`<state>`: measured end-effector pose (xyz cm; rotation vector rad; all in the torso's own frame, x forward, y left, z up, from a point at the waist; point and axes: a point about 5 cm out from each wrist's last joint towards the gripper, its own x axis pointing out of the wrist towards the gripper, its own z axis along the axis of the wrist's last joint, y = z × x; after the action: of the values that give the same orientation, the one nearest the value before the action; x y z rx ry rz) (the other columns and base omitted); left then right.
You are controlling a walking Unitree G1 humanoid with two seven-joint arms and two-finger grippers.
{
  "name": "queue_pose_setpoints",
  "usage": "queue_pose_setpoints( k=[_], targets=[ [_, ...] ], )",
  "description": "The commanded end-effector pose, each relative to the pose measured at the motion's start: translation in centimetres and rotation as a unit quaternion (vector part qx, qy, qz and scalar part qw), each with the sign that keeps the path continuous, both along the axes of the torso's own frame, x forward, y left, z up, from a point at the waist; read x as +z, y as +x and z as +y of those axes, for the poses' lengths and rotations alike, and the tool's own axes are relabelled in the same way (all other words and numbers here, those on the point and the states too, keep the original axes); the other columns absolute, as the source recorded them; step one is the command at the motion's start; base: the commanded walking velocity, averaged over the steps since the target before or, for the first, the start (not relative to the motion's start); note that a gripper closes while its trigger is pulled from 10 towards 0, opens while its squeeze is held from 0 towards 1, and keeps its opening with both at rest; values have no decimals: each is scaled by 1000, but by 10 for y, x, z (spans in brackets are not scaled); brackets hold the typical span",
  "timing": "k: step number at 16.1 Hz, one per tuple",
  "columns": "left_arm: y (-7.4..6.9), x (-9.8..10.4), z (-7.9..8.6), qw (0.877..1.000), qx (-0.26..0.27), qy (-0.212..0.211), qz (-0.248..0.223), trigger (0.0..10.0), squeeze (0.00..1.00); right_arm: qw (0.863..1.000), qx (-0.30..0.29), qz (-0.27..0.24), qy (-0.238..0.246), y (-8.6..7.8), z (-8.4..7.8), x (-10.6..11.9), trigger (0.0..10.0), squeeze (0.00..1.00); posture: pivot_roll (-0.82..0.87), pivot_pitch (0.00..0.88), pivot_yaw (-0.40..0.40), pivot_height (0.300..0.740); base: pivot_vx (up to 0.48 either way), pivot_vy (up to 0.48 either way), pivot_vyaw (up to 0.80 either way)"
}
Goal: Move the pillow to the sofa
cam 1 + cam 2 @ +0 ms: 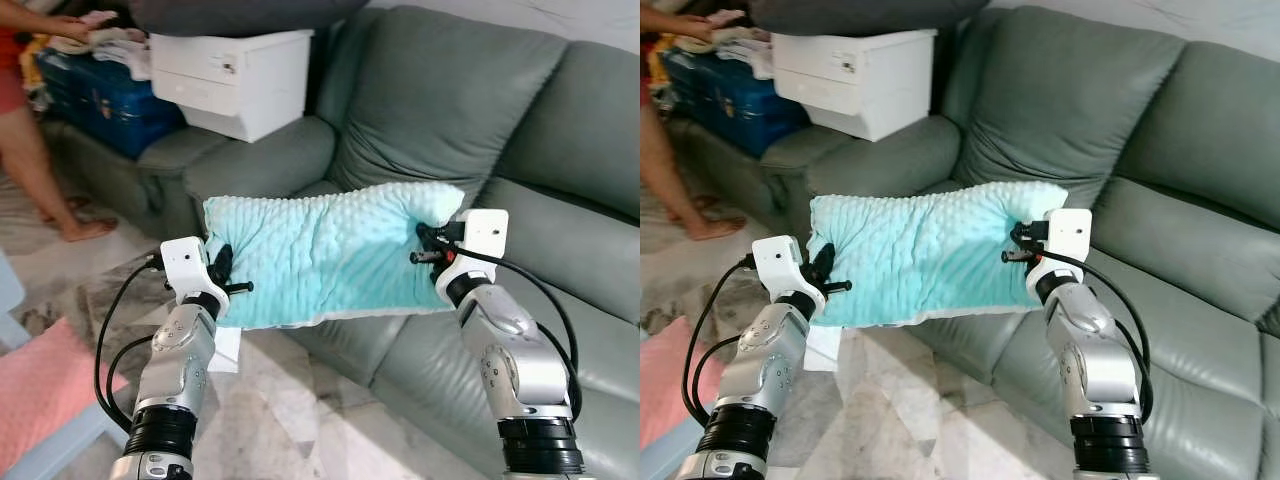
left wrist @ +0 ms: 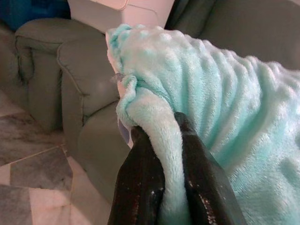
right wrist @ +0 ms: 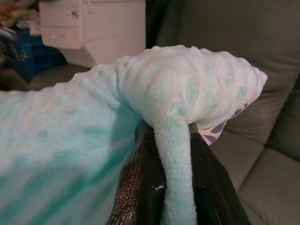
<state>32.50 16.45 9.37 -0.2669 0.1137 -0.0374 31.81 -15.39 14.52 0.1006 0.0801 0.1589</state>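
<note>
Pillow carry is basically at the drop-off stage here. The fluffy mint-green dotted fleece pillow (image 1: 325,255) hangs stretched between both arms, held up in the air just in front of the grey-green leather sofa (image 1: 470,110), its far edge over the front of the seat cushion and not resting on it as far as I can tell.

Left gripper (image 1: 228,275) is at the pillow's end away from the sofa's middle, and its two black fingers (image 2: 143,183) are pinched tight on a fold of fleece. Right gripper (image 1: 432,246) has the other end, nearer the sofa's back cushions, fingers (image 3: 140,187) clamped hard on a bunched corner too. So both are closed right down on fabric, no slack.

Beyond the sofa's armrest there's a white plastic drawer box (image 1: 235,75) on a second grey-green seat, plus a person's legs (image 1: 40,165) standing off past that.

My guess for what's next: push both arms forward so the pillow sits fully over the seat, lower it, then open both sets of fingers together so neither end drags it back off the edge.
</note>
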Motion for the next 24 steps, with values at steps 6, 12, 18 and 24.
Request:
queue_pose_setpoints(
  k=[6,12,18,24],
  targets=[
    [8,15,1,1000,-4,15,-18,10000,0,1000,-2,-24,-6,3,0,10,10000,0,-191,0,-25,740,0,0,-788],
    [11,17,10,1000,8,-16,-14,10000,0,1000,-1,-20,-3,0,1,8,10000,0,-193,0,-33,740,0,55,-788],
    [14,22,7,999,-19,-18,-18,10000,0,1000,3,-26,-5,-2,2,10,10000,0,-198,0,-36,740,0,476,0],
    [13,21,-2,999,-44,-18,-11,10000,0,1000,-1,-21,-11,-3,0,9,10000,0,-205,0,-37,740,0,480,0]
  ],
)
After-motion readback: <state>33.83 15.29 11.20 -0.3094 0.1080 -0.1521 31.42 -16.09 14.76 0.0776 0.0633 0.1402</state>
